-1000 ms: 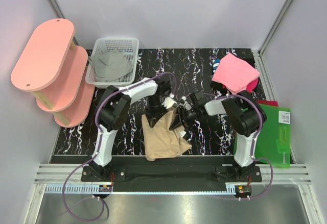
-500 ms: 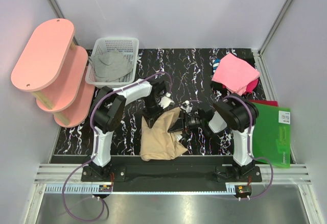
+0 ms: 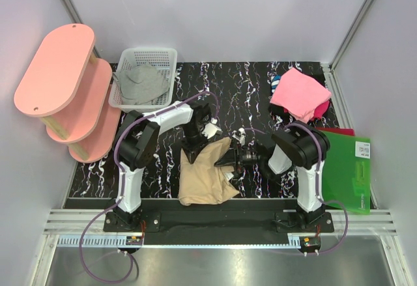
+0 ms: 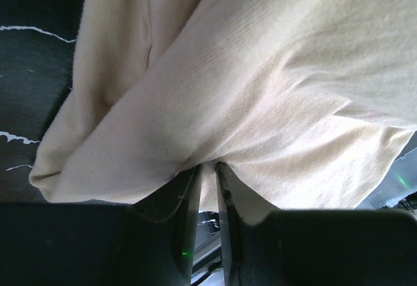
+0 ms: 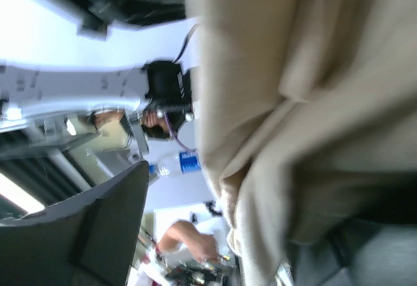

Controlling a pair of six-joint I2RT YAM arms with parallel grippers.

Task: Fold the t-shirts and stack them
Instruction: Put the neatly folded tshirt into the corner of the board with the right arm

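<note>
Three t-shirts on show, and two grippers are both at the same one! The tan t-shirt (image 3: 205, 178) lies bunched on the table on the near side of both sets of fingers, its far edge drawn up to them. The left gripper (image 3: 194, 150) has its fingers (image 4: 189, 227) pressed nearly together, a fold of tan cloth pinched between them. The right gripper (image 3: 226, 162) is at the shirt's right edge, with cloth draped against one finger (image 5: 104, 234); it is wide open, not clamping. One grey t-shirt (image 3: 140, 84) sits in the single white basket (image 3: 148, 55), well beyond the left fingers. One pink t-shirt (image 3: 300, 94) lies well apart, beyond the right fingers.
</note>
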